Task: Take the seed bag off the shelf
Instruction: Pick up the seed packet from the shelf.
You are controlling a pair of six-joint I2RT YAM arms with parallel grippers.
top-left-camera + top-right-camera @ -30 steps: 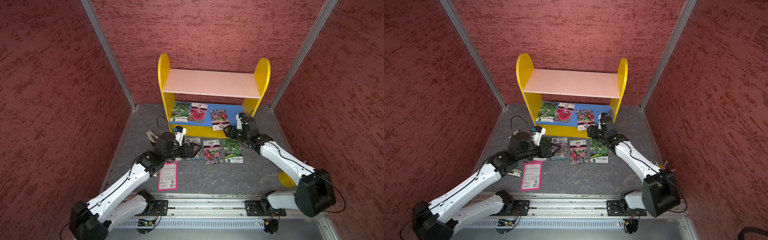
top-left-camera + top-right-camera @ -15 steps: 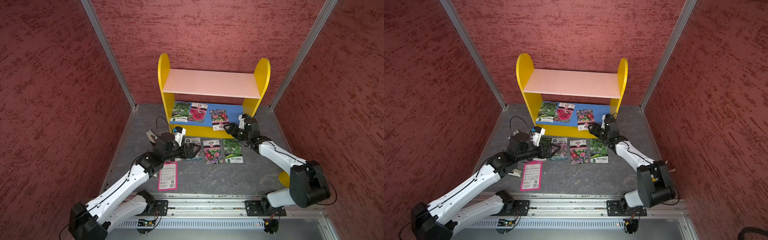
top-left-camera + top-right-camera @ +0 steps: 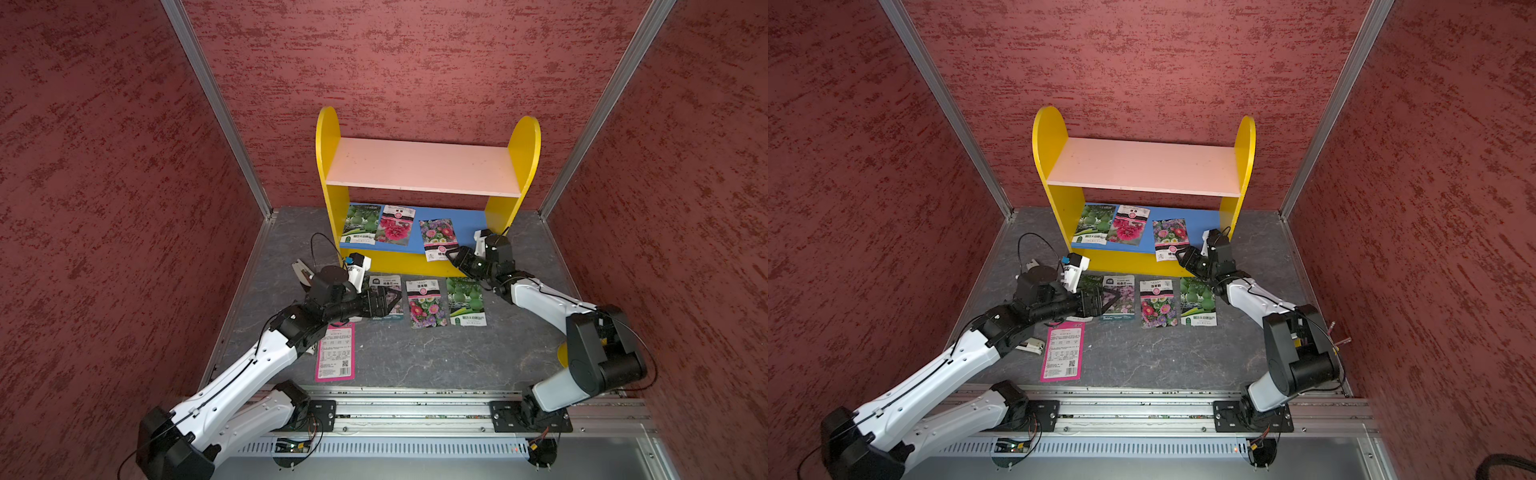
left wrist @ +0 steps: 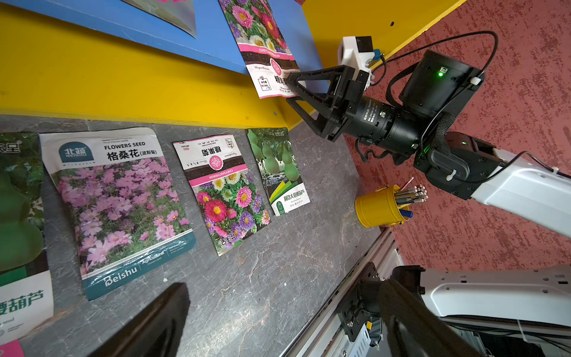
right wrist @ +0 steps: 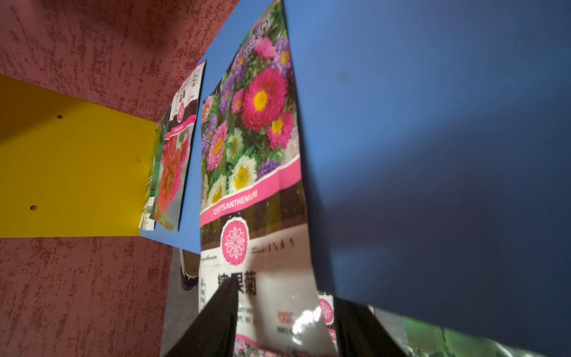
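The shelf (image 3: 419,166) (image 3: 1142,166) stands against the back wall. A chrysanthemum seed bag (image 3: 436,237) (image 3: 1169,237) (image 4: 259,34) (image 5: 253,139) lies on its blue lower board (image 3: 465,226) (image 5: 432,154), white end hanging over the front edge. My right gripper (image 3: 451,254) (image 3: 1179,254) (image 4: 292,92) (image 5: 284,296) straddles that overhanging end, one finger above and one below, with gaps still showing. My left gripper (image 3: 384,301) (image 3: 1100,301) (image 4: 278,324) is open and empty, well above the floor bags.
A gourd bag (image 3: 360,224) and a red-flower bag (image 3: 395,226) also lie on the lower board. Four bags (image 3: 424,303) lie in a row on the floor before the shelf, a pink-backed one (image 3: 336,353) nearer. A yellow cup of sticks (image 4: 380,207) stands at the right.
My right gripper has reached in to the bag's overhanging end, and its jaws have narrowed around it. The left arm has stayed where it was.
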